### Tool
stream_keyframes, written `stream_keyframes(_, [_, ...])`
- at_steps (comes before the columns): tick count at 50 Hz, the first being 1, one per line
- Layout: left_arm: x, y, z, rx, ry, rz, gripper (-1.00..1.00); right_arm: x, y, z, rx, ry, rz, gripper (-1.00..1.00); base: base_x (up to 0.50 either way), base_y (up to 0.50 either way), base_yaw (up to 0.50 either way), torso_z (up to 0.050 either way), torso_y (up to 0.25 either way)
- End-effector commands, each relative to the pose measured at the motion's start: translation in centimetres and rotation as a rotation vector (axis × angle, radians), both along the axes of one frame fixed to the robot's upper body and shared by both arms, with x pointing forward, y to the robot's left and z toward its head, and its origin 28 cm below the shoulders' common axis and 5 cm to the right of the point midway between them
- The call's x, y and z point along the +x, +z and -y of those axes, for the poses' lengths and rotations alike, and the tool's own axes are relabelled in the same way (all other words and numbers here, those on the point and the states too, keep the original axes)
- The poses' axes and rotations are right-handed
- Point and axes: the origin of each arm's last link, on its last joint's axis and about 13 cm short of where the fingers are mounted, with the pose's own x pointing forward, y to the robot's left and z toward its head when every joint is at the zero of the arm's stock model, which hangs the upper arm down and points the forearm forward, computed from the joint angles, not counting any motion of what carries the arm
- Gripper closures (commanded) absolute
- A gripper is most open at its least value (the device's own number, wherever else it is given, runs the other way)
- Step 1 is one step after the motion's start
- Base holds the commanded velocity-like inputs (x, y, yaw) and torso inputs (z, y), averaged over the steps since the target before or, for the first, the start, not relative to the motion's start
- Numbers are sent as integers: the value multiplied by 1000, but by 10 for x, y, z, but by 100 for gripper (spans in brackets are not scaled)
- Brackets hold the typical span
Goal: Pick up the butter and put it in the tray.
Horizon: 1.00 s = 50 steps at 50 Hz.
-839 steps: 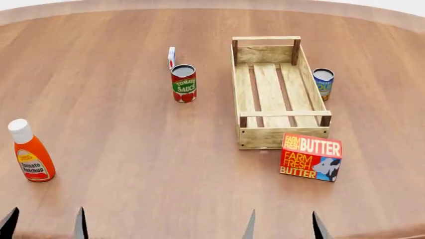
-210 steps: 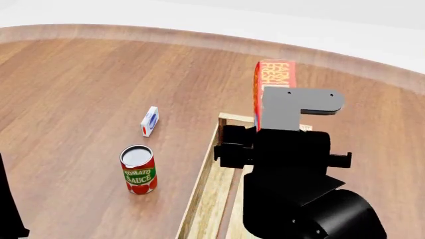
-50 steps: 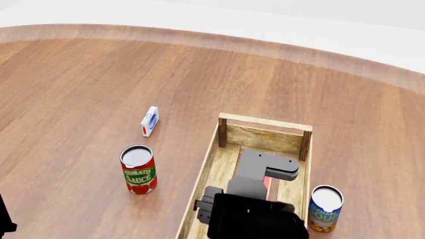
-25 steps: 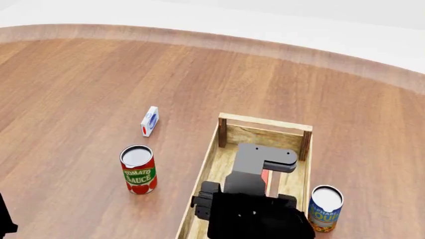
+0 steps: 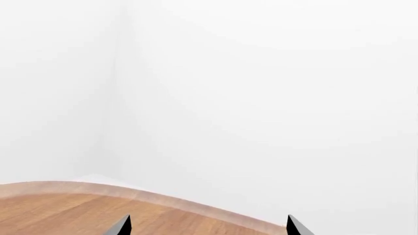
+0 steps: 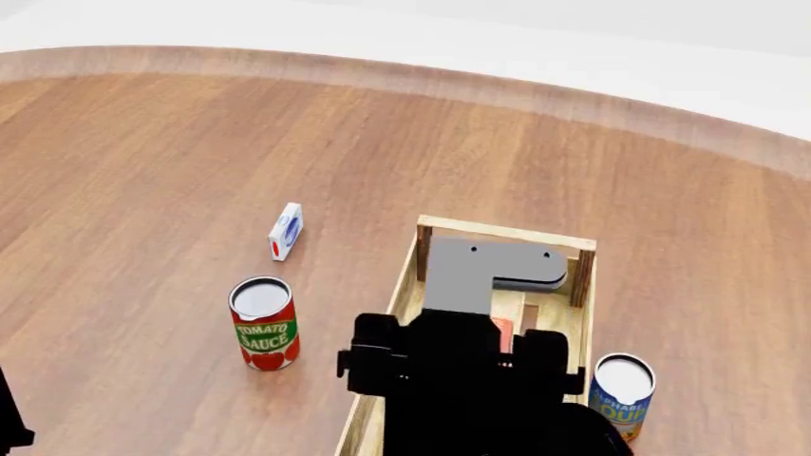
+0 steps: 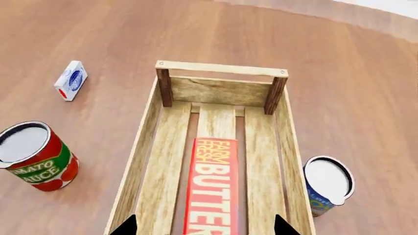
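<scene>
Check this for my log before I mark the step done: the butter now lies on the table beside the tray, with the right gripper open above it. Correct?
Not quite. The butter lies inside the tray, on its slatted bottom, not on the table beside it; the right wrist view shows this. The rest holds: the right gripper is open above it.

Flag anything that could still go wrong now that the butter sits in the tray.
Likely little, but two risks. The butter stands on a narrow edge along the tray slats, with the right gripper open well clear above it; a knock might still tip it over. In the head view the right arm hides most of the butter, so the operator may misjudge clearance. The blue can stands close outside the tray wall and could be bumped.
</scene>
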Motion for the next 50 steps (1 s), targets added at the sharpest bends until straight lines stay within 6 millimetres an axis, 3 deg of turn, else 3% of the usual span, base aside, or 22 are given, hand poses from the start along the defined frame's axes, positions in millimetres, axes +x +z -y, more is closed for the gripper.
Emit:
stream_keyframes(1, [-1, 1, 1, 1, -3, 2, -100, -36, 14, 4, -12, 49, 209, -100, 0, 0, 0, 0, 0])
stream_keyframes(11, [-1, 0, 1, 4, -5, -2, -100, -63, 1, 11, -110, 74, 354, -100, 0, 0, 0, 0, 0])
stream_keyframes(13, [-1, -1, 2, 4, -5, -3, -100, -71, -1, 12, -104, 156, 436, -100, 0, 0, 0, 0, 0])
stream_keyframes(20, [0, -2, 2, 7, -7, -6, -100, -91, -19, 19, -315, 110, 506, -100, 0, 0, 0, 0, 0])
stream_keyframes(35, [1, -7, 6, 21, -17, -19, -100, -128, -41, 26, -343, 63, 650, -100, 0, 0, 0, 0, 0])
stream_keyframes(50, [2, -12, 8, 33, -25, -30, -100, -149, -53, 22, -300, 57, 785, -100, 0, 0, 0, 0, 0])
